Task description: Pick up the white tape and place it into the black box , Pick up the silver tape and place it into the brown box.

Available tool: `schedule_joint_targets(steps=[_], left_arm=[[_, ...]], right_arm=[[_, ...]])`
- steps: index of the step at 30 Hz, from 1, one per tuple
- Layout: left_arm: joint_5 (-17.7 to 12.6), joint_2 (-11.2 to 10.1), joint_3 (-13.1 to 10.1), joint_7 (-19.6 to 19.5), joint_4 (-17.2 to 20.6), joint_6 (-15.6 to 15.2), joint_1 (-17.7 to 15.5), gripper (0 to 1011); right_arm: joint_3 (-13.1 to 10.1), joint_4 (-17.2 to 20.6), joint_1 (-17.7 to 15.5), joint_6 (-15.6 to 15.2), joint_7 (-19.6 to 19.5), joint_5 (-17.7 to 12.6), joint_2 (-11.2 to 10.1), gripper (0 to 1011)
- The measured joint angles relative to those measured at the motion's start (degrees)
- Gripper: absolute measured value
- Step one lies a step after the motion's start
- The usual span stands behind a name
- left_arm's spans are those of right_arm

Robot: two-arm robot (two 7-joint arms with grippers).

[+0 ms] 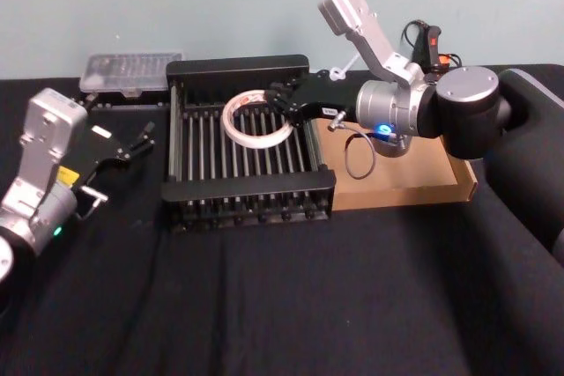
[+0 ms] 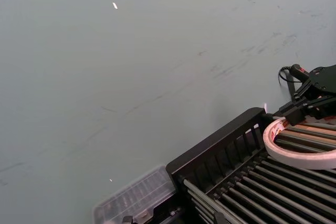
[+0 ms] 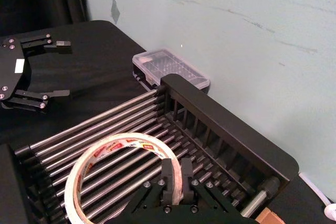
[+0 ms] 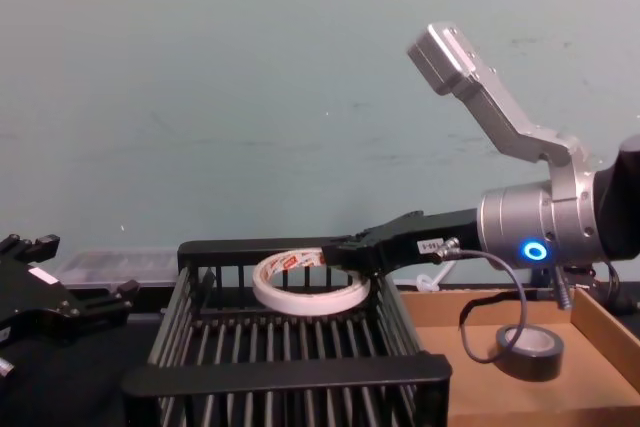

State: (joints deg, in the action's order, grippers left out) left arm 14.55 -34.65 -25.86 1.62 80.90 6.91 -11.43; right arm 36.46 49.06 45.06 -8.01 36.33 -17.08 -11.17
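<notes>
My right gripper [image 1: 280,106] is shut on the rim of the white tape [image 1: 254,120], holding it slightly tilted above the barred floor of the black box [image 1: 238,67]. In the right wrist view the fingers [image 3: 169,176] pinch the near rim of the white tape [image 3: 118,147], whose face carries red marks. The silver tape [image 4: 530,352] lies flat inside the brown box [image 4: 450,367], to the right of the black box [image 4: 290,375]. My left gripper [image 1: 132,142] hovers open over the black cloth, left of the crate.
A clear plastic case [image 1: 130,72] sits behind the crate's left corner against the pale wall. A grey cable loop [image 1: 357,158] hangs from the right arm over the brown box [image 1: 414,184]. Black cloth covers the table's front.
</notes>
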Motion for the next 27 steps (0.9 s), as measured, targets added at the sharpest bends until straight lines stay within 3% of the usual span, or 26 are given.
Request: schedule_joint_targets(steps=[27], left_arm=[[0.0, 0.0, 0.0, 0.0, 0.0, 0.0, 0.0, 1001]], right_arm=[[0.0, 0.0, 0.0, 0.1, 0.2, -0.3, 0.0, 907]])
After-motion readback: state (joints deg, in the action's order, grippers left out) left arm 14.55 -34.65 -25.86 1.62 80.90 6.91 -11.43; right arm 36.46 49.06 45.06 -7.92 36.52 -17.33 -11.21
